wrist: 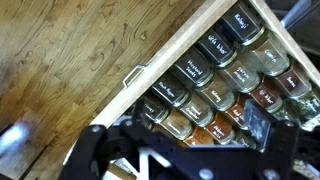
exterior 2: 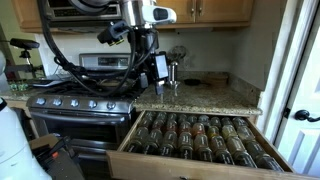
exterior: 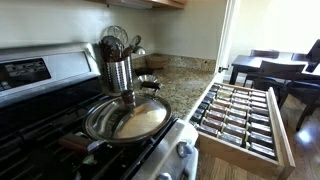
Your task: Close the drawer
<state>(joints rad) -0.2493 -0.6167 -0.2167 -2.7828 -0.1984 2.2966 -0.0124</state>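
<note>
The drawer (exterior: 284, 140) is pulled far out from under the granite counter, with rows of small dark spice jars inside its light wood frame. It shows in both exterior views; in one its pale front panel (exterior 2: 190, 168) faces the camera. In the wrist view I look down on its front edge (wrist: 170, 50) and metal handle (wrist: 133, 76). My gripper (exterior 2: 160, 68) hangs on the arm high up near the drawer's front. In the wrist view the gripper (wrist: 180, 135) has its dark fingers spread wide over the jars, holding nothing. It touches nothing.
A stove (exterior 2: 80, 105) with silver front and knobs stands beside the drawer. A steel pan (exterior: 125, 118) sits on the burners and a utensil holder (exterior: 118, 70) behind it. Dining table and chairs (exterior: 270, 65) stand beyond. Wood floor (wrist: 60, 60) lies below.
</note>
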